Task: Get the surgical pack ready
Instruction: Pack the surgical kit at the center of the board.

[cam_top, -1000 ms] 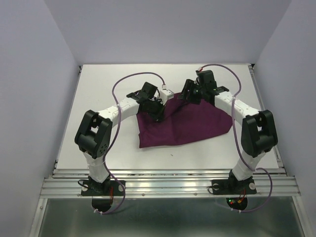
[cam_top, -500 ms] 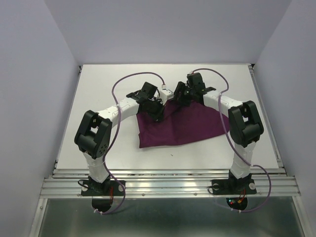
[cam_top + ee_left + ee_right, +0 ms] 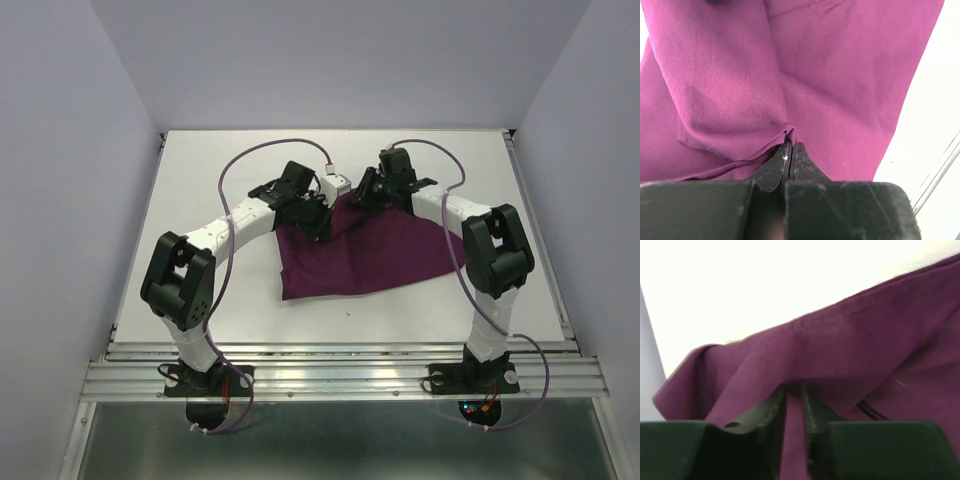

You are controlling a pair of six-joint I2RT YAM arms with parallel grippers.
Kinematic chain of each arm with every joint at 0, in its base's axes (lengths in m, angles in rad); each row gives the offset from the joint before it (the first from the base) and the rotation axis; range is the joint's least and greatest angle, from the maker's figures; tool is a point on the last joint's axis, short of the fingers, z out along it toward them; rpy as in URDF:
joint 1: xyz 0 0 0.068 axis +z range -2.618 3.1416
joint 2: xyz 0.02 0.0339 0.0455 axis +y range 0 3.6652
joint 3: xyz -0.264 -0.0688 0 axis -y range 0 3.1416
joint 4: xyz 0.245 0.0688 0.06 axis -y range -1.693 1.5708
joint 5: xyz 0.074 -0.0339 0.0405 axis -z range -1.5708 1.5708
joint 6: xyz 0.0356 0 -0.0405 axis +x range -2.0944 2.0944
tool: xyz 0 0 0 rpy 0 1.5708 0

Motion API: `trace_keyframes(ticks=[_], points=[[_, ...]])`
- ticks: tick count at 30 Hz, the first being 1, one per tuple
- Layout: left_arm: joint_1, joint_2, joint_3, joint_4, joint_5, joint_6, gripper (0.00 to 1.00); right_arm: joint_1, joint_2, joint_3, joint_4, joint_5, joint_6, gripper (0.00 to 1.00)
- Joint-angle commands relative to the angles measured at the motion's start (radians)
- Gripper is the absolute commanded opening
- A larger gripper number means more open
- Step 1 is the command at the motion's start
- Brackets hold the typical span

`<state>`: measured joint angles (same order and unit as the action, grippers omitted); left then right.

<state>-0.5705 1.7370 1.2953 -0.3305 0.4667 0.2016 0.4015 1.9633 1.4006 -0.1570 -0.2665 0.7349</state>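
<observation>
The plum-purple cloth (image 3: pixel 380 255) of the surgical pack lies bunched and folded in the middle of the white table. My left gripper (image 3: pixel 318 216) is at its back left part, shut on a raised fold of the cloth (image 3: pixel 840 75), with the fabric pinched at the tips (image 3: pixel 791 144). Over the back edge, my right gripper (image 3: pixel 366 192) has its jaws nearly together around a ridge of the cloth (image 3: pixel 880 340), and fabric fills the narrow gap at the tips (image 3: pixel 793 386). No tray, instruments, gauze or packets show in any view.
Bare white table (image 3: pixel 200 180) surrounds the cloth, with pale walls on three sides. A metal rail (image 3: pixel 340 370) runs along the near edge by the arm bases. Purple cables (image 3: pixel 270 155) loop above both forearms.
My right gripper swung left to the cloth's back edge and closed from wide open onto a fold. The left arm shifted slightly, its elbow moving left, still pinching the cloth.
</observation>
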Motion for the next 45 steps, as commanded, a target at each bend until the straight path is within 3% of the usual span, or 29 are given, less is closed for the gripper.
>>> trace_keyframes(ticks=[1,2,3,5,8,13,19,22,29,34,45], points=[[-0.008,-0.053,-0.011,-0.027,0.046,0.01,0.0,0.01,-0.084,-0.017,0.077,0.033,-0.011,0.38],[-0.008,-0.051,-0.013,-0.028,0.049,0.012,0.0,0.01,-0.09,-0.008,0.076,0.044,-0.034,0.45],[-0.006,-0.051,-0.014,-0.03,0.05,0.013,0.0,0.01,-0.093,0.0,0.073,0.059,-0.046,0.6],[-0.008,-0.051,-0.014,-0.028,0.058,0.013,0.0,0.01,-0.089,0.047,0.041,0.107,-0.09,0.64],[-0.008,-0.051,-0.016,-0.028,0.064,0.018,0.0,0.01,-0.061,0.112,-0.004,0.13,-0.137,0.67],[-0.008,-0.053,-0.019,-0.027,0.066,0.018,0.0,0.01,0.107,0.355,-0.113,0.118,-0.232,0.76],[-0.008,-0.053,-0.022,-0.027,0.058,0.018,0.0,-0.001,0.325,0.65,-0.294,0.001,-0.292,0.77],[-0.008,-0.051,-0.016,-0.027,0.05,0.018,0.0,-0.001,0.364,0.701,-0.349,-0.089,-0.319,0.77],[-0.008,-0.036,-0.008,-0.03,0.044,0.013,0.0,-0.02,0.271,0.546,-0.331,-0.264,-0.342,0.74],[-0.009,-0.025,-0.001,-0.033,0.032,0.01,0.0,-0.02,0.185,0.398,-0.214,-0.326,-0.301,0.69],[-0.009,-0.048,-0.001,-0.018,-0.025,-0.008,0.0,-0.02,0.034,0.198,-0.136,-0.421,-0.289,0.58]])
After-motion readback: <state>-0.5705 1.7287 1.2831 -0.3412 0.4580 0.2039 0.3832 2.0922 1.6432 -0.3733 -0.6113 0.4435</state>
